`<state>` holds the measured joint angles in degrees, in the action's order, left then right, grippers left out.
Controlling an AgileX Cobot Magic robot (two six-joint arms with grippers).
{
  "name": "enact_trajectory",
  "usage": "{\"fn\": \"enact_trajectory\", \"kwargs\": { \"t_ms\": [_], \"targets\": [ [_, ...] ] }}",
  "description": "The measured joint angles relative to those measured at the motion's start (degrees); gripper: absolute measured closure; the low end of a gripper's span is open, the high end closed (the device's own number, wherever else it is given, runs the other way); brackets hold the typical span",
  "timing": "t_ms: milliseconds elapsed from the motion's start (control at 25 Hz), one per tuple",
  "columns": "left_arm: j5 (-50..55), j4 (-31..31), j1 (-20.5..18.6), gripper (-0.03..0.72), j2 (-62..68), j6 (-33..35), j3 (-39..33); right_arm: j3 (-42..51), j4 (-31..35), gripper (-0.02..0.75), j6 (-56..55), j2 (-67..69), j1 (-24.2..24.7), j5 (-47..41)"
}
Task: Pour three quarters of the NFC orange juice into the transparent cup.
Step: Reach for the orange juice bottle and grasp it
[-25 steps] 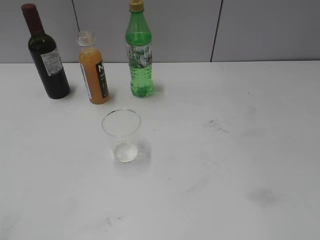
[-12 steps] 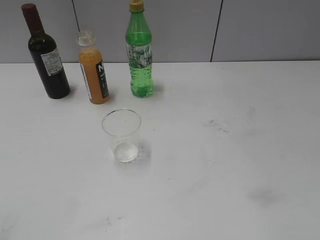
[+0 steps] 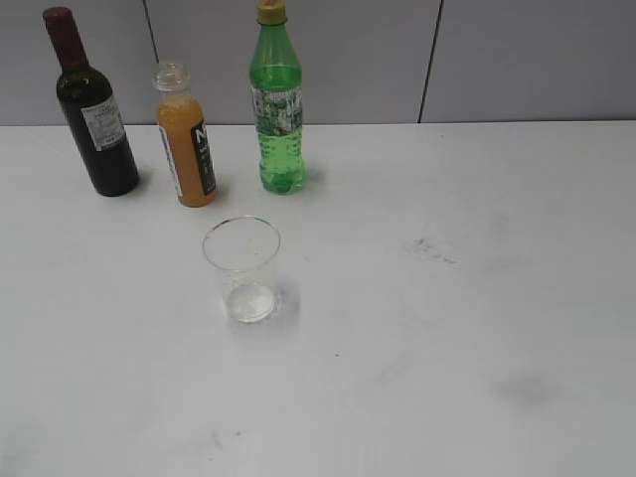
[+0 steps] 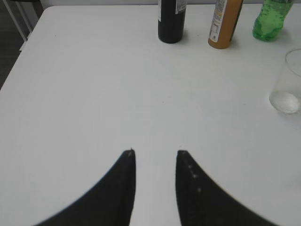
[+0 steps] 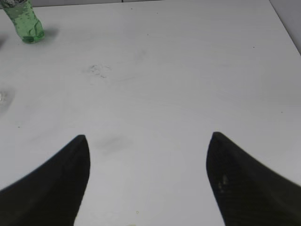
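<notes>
The NFC orange juice bottle (image 3: 186,139) stands uncapped at the back left of the white table, between two other bottles; its lower part also shows in the left wrist view (image 4: 224,26). The transparent cup (image 3: 241,268) stands empty and upright in front of it, and shows at the right edge of the left wrist view (image 4: 289,82). My left gripper (image 4: 155,153) is open and empty over bare table, well short of the bottles. My right gripper (image 5: 146,136) is wide open and empty over the right part of the table. Neither gripper shows in the exterior view.
A dark wine bottle (image 3: 91,109) stands left of the juice. A green bottle with a yellow cap (image 3: 276,104) stands right of it, also in the right wrist view (image 5: 26,21). The table's left edge (image 4: 19,52) and faint grey smudges (image 3: 432,248) show.
</notes>
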<state>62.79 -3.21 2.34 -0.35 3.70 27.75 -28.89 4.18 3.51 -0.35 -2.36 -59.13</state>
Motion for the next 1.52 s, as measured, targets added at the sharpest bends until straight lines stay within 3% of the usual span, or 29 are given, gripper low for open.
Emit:
{"fn": "enact_trajectory", "kwargs": {
  "t_ms": [1520],
  "targets": [
    [0.0,0.0,0.0,0.45,0.0,0.0,0.0,0.0,0.0,0.147,0.0,0.0,0.0,0.0]
  ]
}}
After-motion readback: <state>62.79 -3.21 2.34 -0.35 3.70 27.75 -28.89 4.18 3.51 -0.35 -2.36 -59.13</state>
